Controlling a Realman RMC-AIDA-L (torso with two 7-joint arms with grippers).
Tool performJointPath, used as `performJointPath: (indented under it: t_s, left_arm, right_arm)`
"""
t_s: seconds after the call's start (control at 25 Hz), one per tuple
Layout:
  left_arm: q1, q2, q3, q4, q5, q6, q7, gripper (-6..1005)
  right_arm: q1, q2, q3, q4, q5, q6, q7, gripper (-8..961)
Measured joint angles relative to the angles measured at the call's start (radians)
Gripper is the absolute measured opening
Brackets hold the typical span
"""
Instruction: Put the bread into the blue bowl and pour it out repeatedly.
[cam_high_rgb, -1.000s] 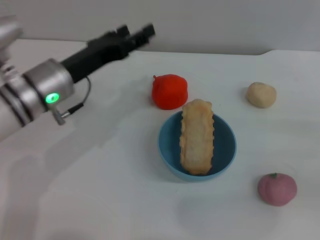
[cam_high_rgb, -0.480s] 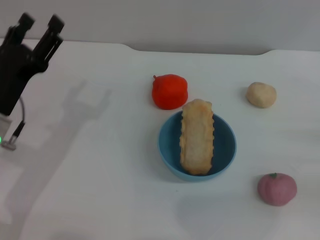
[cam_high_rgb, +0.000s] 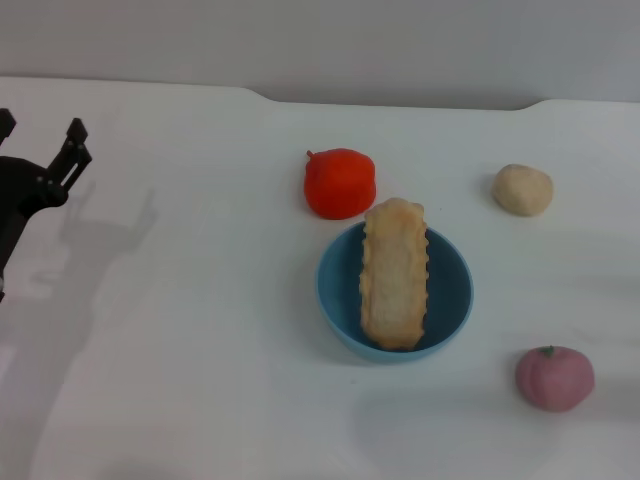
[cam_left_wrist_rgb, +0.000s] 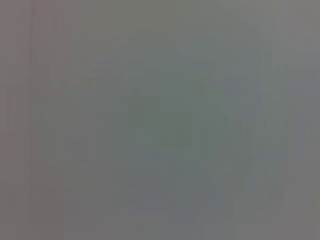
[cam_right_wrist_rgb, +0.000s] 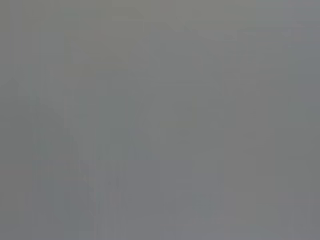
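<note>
The golden-brown bread (cam_high_rgb: 394, 274) lies lengthwise in the light-blue bowl (cam_high_rgb: 449, 300) at the middle of the white table, its far end resting over the bowl's rim. My left gripper (cam_high_rgb: 40, 127) is at the far left edge of the head view, well away from the bowl, open with nothing between its fingers. The right gripper does not appear in any view. Both wrist views show only a plain grey field.
A red tomato-like object (cam_high_rgb: 340, 182) sits just behind the bowl, close to the bread's far end. A small beige ball (cam_high_rgb: 522, 189) lies at the back right. A pink round fruit (cam_high_rgb: 554, 377) sits at the front right.
My left arm has pulled back from the table's back left area to the far left edge of the view. The bread and bowl have not moved.
</note>
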Motion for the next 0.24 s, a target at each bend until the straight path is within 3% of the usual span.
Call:
performJointPath:
  t_s: [0.24]
  left_arm:
    - [-0.011, 0.002, -0.004, -0.001, -0.03, -0.032, 0.004, 839]
  right_arm:
    - [-0.023, 0.001, 0.003, 0.088, -0.002, -0.095, 0.002, 309]
